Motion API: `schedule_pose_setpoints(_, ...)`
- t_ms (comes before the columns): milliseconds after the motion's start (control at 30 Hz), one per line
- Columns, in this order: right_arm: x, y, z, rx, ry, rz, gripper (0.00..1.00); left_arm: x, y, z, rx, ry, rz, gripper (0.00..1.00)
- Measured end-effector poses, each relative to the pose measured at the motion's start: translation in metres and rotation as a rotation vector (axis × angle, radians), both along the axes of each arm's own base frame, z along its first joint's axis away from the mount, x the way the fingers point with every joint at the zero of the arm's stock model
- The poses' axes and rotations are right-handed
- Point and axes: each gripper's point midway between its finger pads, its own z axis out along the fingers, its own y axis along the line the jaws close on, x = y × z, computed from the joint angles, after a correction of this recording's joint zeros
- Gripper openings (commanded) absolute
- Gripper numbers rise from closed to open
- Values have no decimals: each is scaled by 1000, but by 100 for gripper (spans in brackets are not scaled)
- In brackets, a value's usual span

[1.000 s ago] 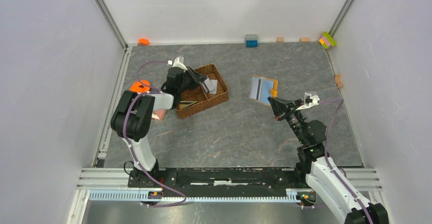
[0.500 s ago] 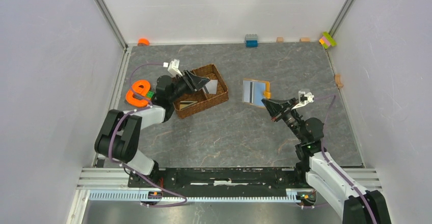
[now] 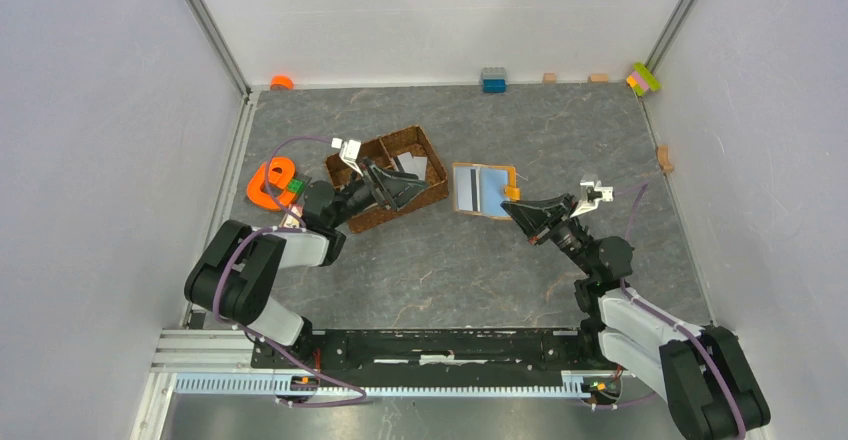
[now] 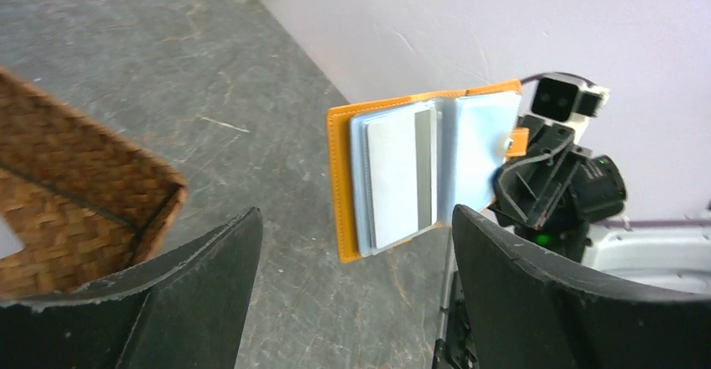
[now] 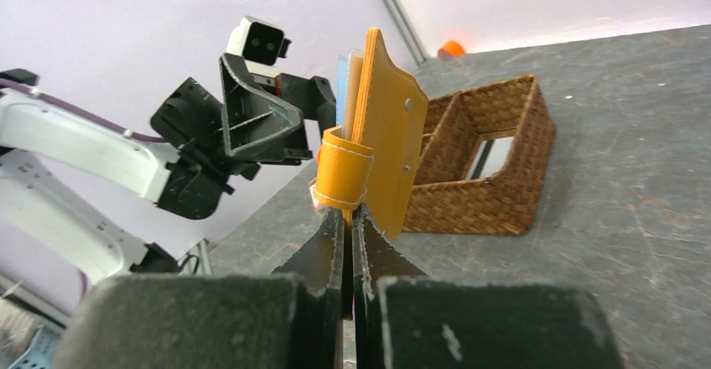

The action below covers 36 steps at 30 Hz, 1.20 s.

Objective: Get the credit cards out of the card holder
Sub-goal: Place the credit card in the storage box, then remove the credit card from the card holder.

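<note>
The card holder [image 5: 387, 142] is smooth leather (glossy plastic sleeves [image 4: 482, 151]). The tray [image 5: 495, 193] is rough wicker — the table [image 5: 637, 134] matt stone.

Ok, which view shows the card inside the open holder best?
Left wrist: the card holder faces it open, a pale credit card in its slot. Top external shows it small; right wrist only its orange back.

Light even, diffuse, from overhead; no hard glare. Top view sharp throughout, enclosure walls bright with faint lilac cast. Soft, short shadows under arms and beside woven tray [image 3: 395, 138] on grey counter [image 3: 450, 280]. Left wrist view: left hand [image 4: 354, 243] dark and blurred along bottom edge; card holder [image 4: 478, 147] fairly sharp, pale card faintly sheened. Right wrist view: right hand [image 5: 348, 218] close, out of focus; holder crisp, far wall washed out.
</note>
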Motion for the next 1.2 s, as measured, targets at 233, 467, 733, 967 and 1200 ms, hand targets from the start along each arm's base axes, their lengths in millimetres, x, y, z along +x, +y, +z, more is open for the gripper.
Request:
schedule_pose_setpoints(233, -14, 8, 13, 77, -28, 92, 0, -23, -17, 19, -44, -113, -98, 90)
schedule_pose_setpoints(467, -22, 9, 16, 109, -26, 128, 0, -40, -30, 27, -65, -155, -155, 90)
schedule_pose_setpoints(733, -31, 7, 21, 121, -52, 137, 0, -52, -38, 29, -70, -161, -189, 91)
schedule_pose_setpoints(967, -44, 4, 37, 136, -127, 143, 0, -60, -40, 33, -75, -164, -225, 91)
schedule_pose_setpoints(1200, -51, 2, 45, 145, -165, 147, 0, -74, -54, 34, -84, -154, -294, 83)
